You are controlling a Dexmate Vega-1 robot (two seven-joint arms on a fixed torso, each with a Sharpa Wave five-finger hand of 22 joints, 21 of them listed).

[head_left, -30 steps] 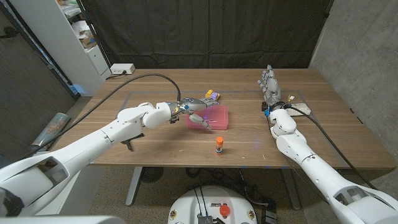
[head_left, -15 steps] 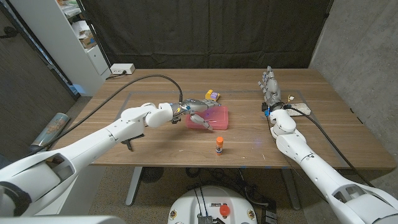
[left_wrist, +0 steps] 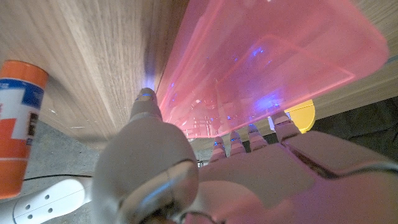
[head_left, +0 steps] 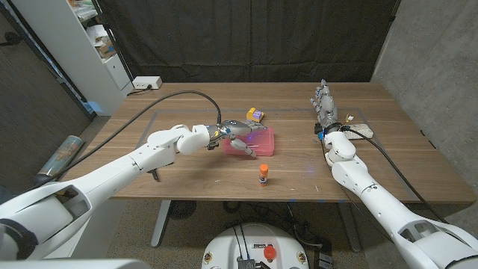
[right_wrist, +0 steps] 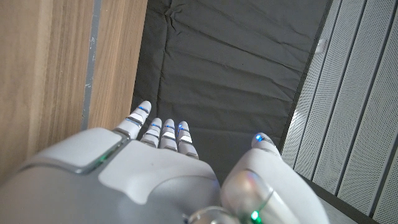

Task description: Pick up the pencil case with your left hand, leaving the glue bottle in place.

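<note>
the pink see-through pencil case (head_left: 258,140) lies on the wooden surface (head_left: 187,168) a little past its middle, toward the far side, and the left hand (head_left: 237,133) is at the case's left end, reaching in from the left arm that stretches across the surface. in the head view the fingers (head_left: 246,147) are spread over and around that end of the case, some above it and some curling down at its near edge; whether they actually grip it cannot be told from here. the left wrist view looks along the back of that hand at the pencil case (left_wrist: 267,68) very close up, with the fingertips (left_wrist: 252,134) lined up at its edge and the thumb standing apart beside it, so the hand looks loosely set around the case rather than clenched on it. the glue bottle (head_left: 263,174), white with an orange cap, stands upright nearer the front edge, apart from the case and just in front of its right half; it also shows in the left wrist view as the glue bottle (left_wrist: 18,124) off to one side. a small yellow and purple block (head_left: 255,115) sits just behind the case. the right hand (head_left: 323,101) is held well above the surface, toward its right side, fingers straight and together, holding nothing, and in the right wrist view the right hand (right_wrist: 155,174) shows the same straight released fingers (right_wrist: 163,134).
</note>
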